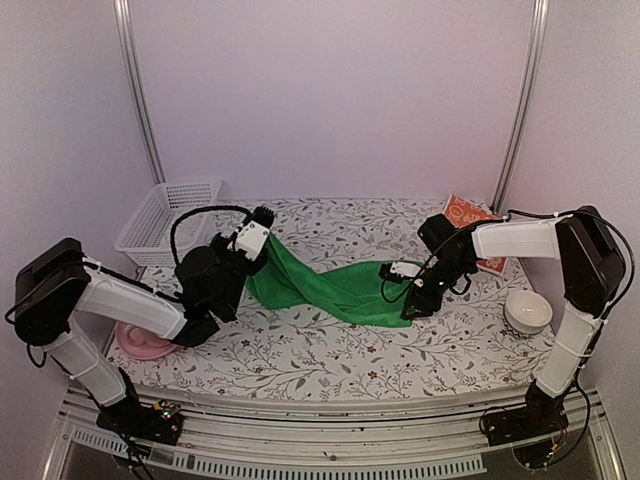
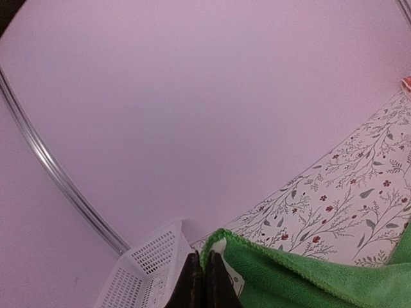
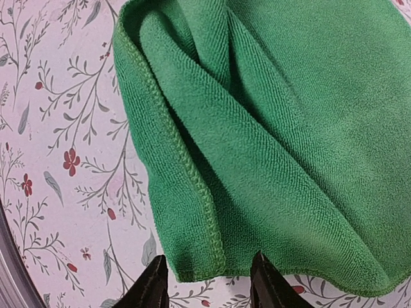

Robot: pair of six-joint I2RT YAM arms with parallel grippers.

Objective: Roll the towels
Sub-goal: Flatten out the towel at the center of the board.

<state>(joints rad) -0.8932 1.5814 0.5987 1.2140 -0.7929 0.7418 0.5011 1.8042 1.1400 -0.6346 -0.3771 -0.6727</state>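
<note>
We count two towels: one green towel (image 1: 330, 285) and one orange-red towel (image 1: 468, 212) with a white pattern. We see two arms, the left arm (image 1: 130, 300) and the right arm (image 1: 520, 240), and two grippers, the left gripper (image 2: 205, 279) and the right gripper (image 3: 210, 282). We find one white basket (image 1: 165, 215), one pink dish (image 1: 140, 345), one white bowl (image 1: 527, 312) and one flowered surface (image 1: 330, 360) beneath them all.

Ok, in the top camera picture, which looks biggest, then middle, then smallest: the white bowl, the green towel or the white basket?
1. green towel, clearly the biggest.
2. white basket, in the middle.
3. white bowl, the smallest, even though it sits nearer the camera than the basket.
</note>
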